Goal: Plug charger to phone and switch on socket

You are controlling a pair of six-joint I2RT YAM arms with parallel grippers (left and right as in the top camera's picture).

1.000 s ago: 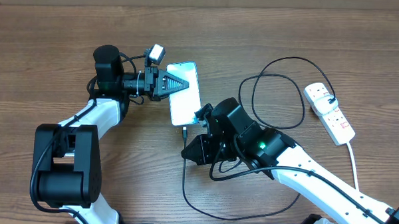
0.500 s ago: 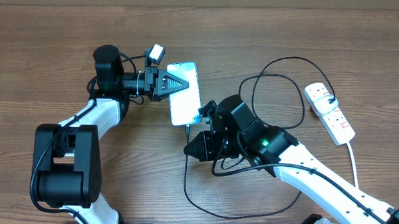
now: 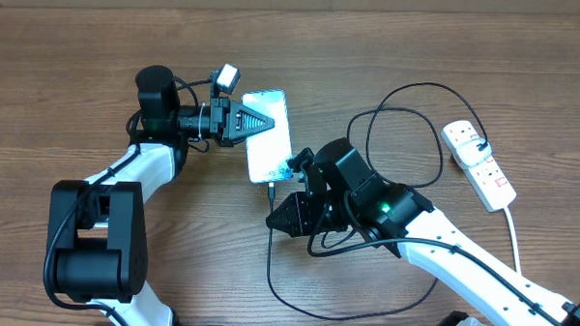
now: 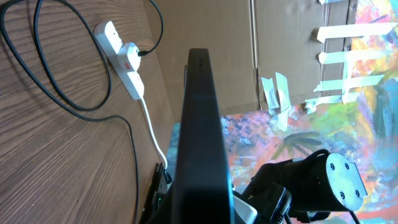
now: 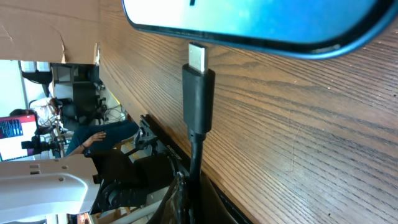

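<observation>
The phone (image 3: 271, 148) is held up above the wooden table with its screen lit, and my left gripper (image 3: 256, 121) is shut on its upper part. The left wrist view shows the phone edge-on (image 4: 199, 118). My right gripper (image 3: 287, 206) is shut on the black charger cable (image 3: 270, 264) just behind its connector (image 5: 198, 93). The metal tip points at the phone's bottom edge (image 5: 280, 28) and sits just short of it. The gripper's hold on the cable also shows in the right wrist view (image 5: 191, 186). The white socket strip (image 3: 479, 165) lies at the far right with a black plug in it.
The charger cable makes large loops (image 3: 409, 87) between my right arm and the socket. Another loop runs toward the front edge (image 3: 362, 311). The socket's white cord (image 3: 513, 234) trails toward the front right. The strip also shows in the left wrist view (image 4: 121, 59).
My right gripper has moved a little up and right with the connector, bringing the tip closer to the phone's bottom edge. The left gripper and phone have not moved.
</observation>
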